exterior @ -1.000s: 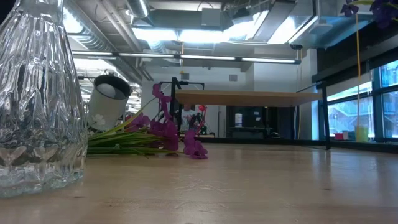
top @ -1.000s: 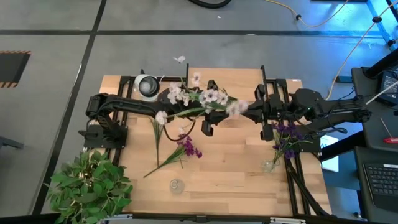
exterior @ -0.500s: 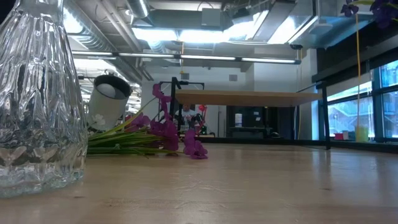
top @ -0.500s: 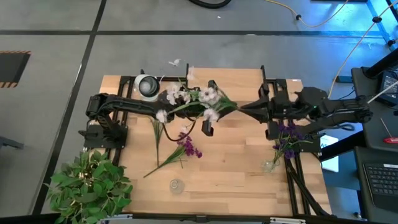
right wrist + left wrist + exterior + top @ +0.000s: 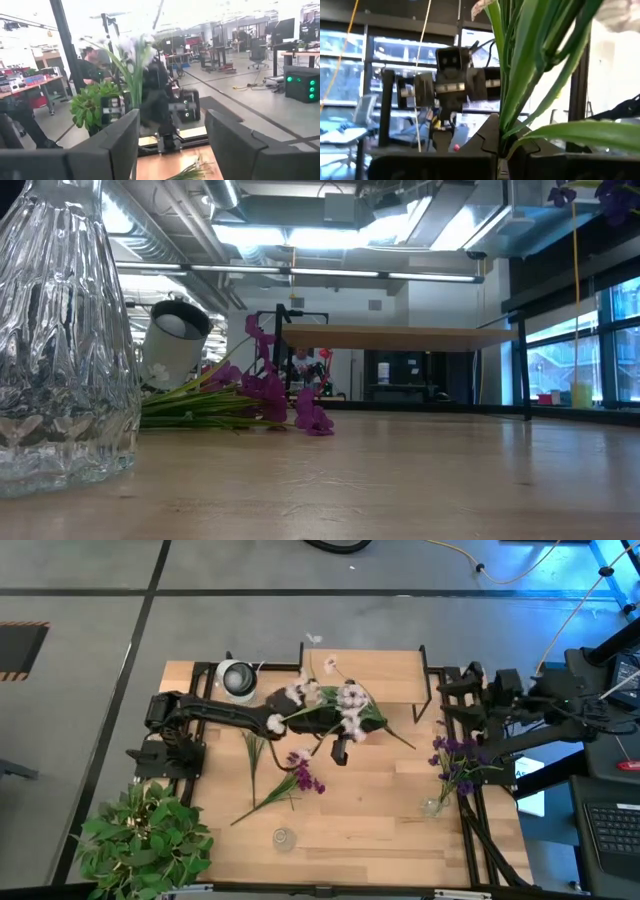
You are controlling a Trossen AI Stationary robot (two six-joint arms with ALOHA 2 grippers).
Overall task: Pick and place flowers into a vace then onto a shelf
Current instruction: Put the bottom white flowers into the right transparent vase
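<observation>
Left gripper [image 5: 345,726] clamped on white flowers [image 5: 335,700] above shelf [image 5: 385,676]; right gripper [image 5: 450,692] spread wide, empty, at table's right edge.

I see even overhead light on the tabletop [image 5: 380,810], with soft shadows. Ceiling strip lights [image 5: 300,272] glare in my low view. Right wrist view smears with motion blur around the white flowers [image 5: 134,47].
</observation>
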